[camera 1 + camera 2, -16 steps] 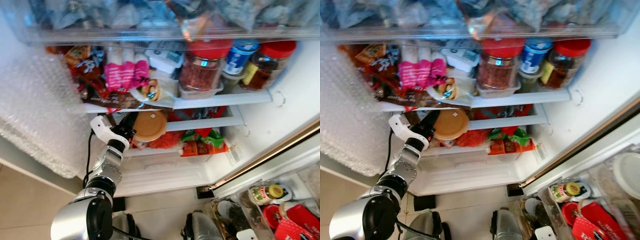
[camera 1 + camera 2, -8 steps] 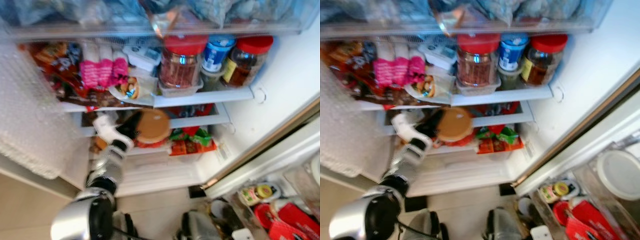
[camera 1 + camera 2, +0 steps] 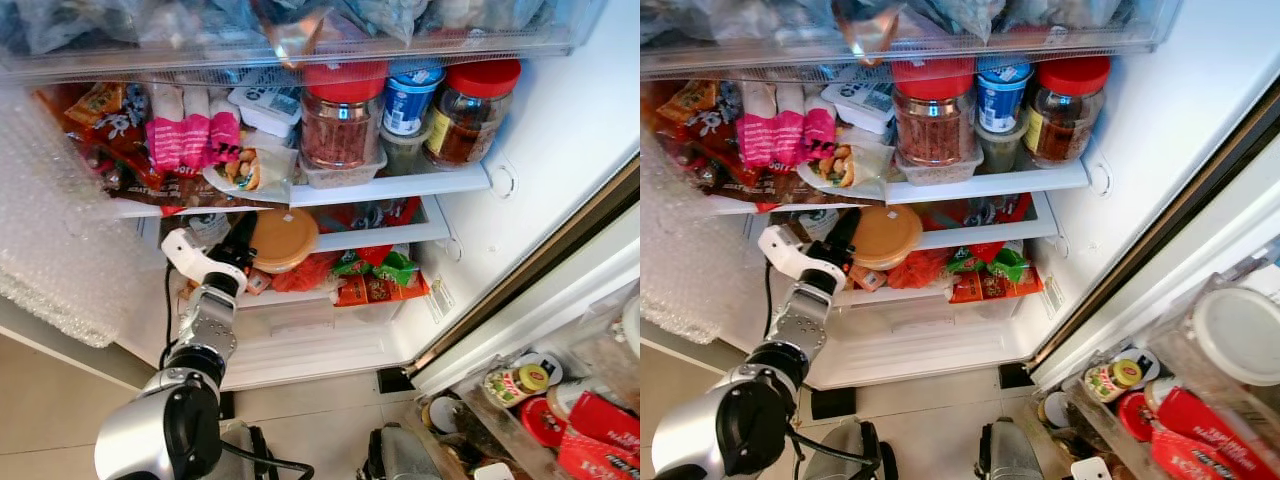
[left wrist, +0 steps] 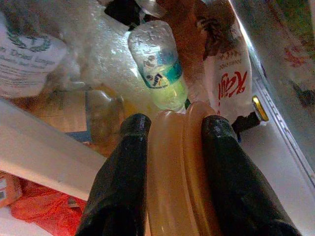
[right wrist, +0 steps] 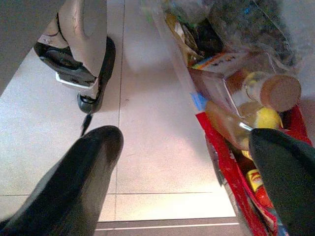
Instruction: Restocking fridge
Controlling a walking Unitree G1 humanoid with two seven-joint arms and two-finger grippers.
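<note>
Placing is the step you are in: your left gripper has its two black fingers clamped on the rim of a tan-lidded container, holding it at the mouth of the fridge's lower shelf, just under the upper shelf. In the left wrist view a small plastic bottle lies right behind the container, with a white packet beside it, so judge the next move as a careful push inward to a free spot, then a release once the container rests on the shelf.

Your right gripper hangs with fingers spread wide over the tiled floor, beside the fridge door's shelves of jars and red packets, grasping nothing.

Count what you can: on the upper shelf, three jars, two with red lids and one blue-labelled tub between them; one container in hand. The packets further left are too crowded to count.
</note>
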